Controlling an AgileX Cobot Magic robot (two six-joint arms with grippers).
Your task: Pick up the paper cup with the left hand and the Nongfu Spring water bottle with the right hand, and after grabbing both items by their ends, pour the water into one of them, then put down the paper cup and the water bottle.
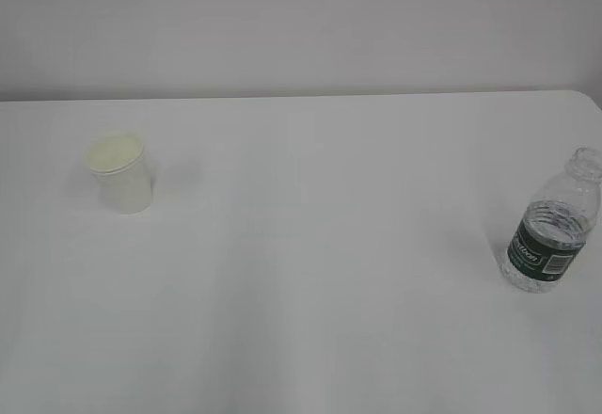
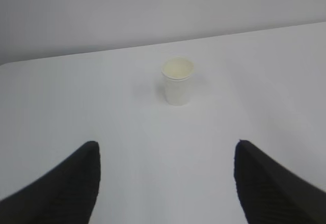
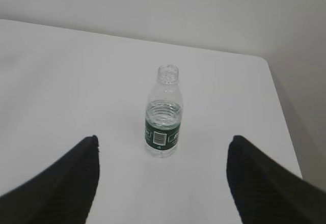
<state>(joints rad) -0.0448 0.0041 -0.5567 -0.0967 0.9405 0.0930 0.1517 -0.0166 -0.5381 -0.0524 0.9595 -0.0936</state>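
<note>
Black fingers (finely ribbed), tapering tips.

We see the paper cup standing upright on the left side, small, white and tapered, its mouth open and its inside pale cream-yellow. Well apart from it, at the right edge, we find the Nongfu Spring water bottle upright and capless, clear and ribbed, with a dark green label band; the water fills it to about the shoulder.

White table – rounded far corner at right; plain pale grey wall behind – soft even light.
</note>
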